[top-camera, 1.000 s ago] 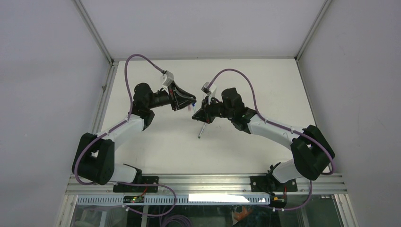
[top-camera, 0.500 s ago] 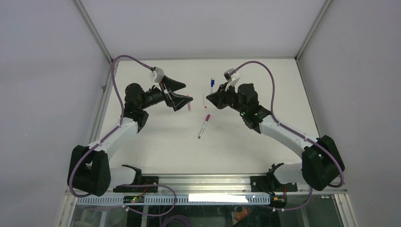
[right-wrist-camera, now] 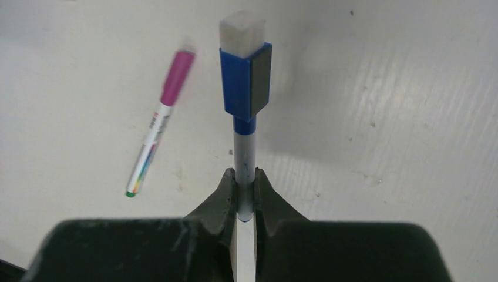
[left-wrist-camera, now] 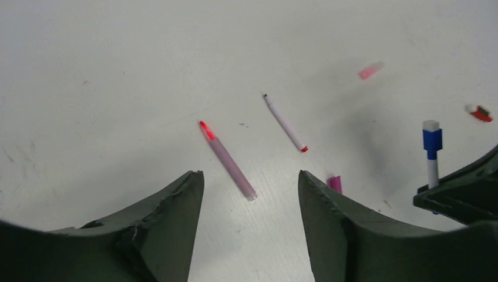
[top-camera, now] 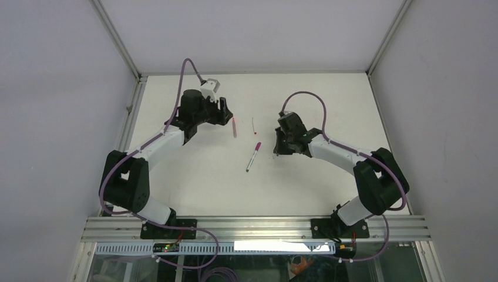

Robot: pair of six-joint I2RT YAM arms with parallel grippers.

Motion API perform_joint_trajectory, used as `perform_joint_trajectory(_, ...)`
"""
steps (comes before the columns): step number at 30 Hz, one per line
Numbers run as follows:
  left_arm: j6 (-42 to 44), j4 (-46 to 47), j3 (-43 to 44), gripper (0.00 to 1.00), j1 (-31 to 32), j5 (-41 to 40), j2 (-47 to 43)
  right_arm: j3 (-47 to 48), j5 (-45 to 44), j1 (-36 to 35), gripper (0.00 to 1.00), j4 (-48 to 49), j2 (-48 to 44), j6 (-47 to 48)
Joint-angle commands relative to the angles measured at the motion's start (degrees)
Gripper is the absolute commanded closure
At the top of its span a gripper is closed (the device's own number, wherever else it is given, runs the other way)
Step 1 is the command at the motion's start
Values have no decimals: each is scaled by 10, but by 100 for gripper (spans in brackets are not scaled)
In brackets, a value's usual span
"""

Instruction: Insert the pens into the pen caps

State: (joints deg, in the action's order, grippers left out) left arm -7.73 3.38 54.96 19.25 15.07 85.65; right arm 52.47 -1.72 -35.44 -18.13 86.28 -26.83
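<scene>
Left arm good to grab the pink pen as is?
Likely yes: left gripper, jaws open, hangs over the pink pen, which lies flat with nothing covering it. The white pen beside it lies apart.

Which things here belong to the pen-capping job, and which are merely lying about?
Job: pink pen; white pen; blue-capped pen in the right gripper; magenta-capped pen; pale pink cap; red cap.
Not the job: purple cable; metal rail.
</scene>
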Motion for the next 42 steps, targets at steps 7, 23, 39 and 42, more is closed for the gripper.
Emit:
perform_joint_trajectory(7,28,-102,53,41,33,-136,48,20,-20,0,96,-96,46,-17)
perform_joint_trajectory(23,43,-95,32,41,32,-107,45,85,-68,-16,37,-144,61,13)
perform_joint_trajectory(39,11,-69,-49,40,-8,-67,-73,416,-29,-11,57,-11,260,94)
perform_joint_trajectory(42,0,-63,-69,39,-8,-55,-88,468,-33,-14,60,-20,315,96)
